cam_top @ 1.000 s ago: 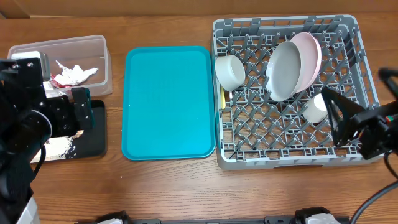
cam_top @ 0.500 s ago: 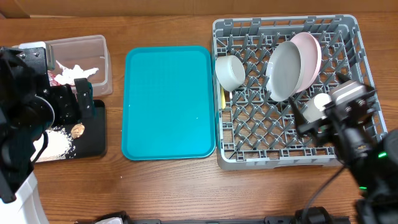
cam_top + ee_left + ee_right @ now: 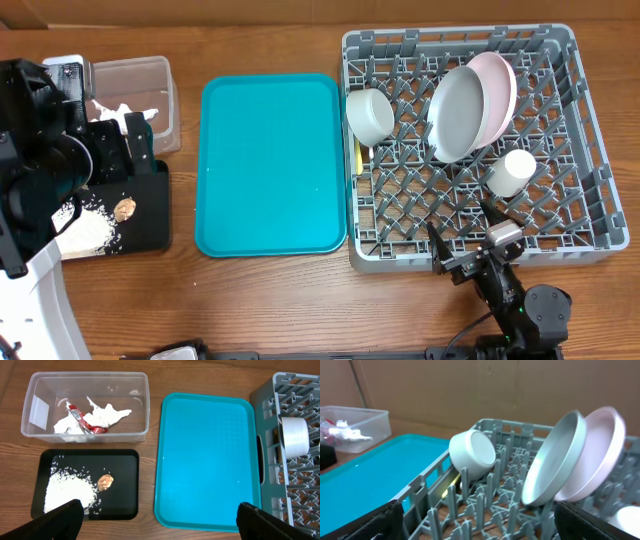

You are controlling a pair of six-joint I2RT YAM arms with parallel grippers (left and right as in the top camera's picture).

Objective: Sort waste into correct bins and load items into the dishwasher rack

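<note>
At the 3 o'clock side of the counter (image 3: pixel 300 300) sits the dishwasher rack (image 3: pixel 460 38), loaded. A grey bowl (image 3: pixel 370 115) is tipped on its edge among the pegs by the rack's 9 o'clock wall. A sliver of yellow spoon (image 3: pixel 358 158) shows just at the bowl's 6 o'clock. Toward the rack's 12 o'clock, the grey-blue plate (image 3: pixel 458 112) and the pink plate (image 3: pixel 500 80) stand tilted, one leaning against the other. The white cup (image 3: pixel 512 172) lies near them, at their 5 o'clock.

The teal tray (image 3: pixel 270 165) fills the middle of the counter, bare.

At 10 o'clock stands the clear tub (image 3: pixel 140 390), holding the crumpled napkin (image 3: pixel 107 415) and the red wrapper (image 3: pixel 82 422), which touch each other. Just at the tub's 6 o'clock lies the black tray (image 3: pixel 125 485). It carries a heap of rice grains (image 3: pixel 67 491), with the brown morsel (image 3: pixel 105 481) at the heap's 2 o'clock edge.

The left claw (image 3: pixel 160 510) hangs above the two bins at the counter's 9 o'clock, released, its fingers spread wide and grasping nothing. The right claw (image 3: pixel 476 515) is low at the rack's 6 o'clock edge, pointed toward the plates. It too is released, with nothing between its fingers.
</note>
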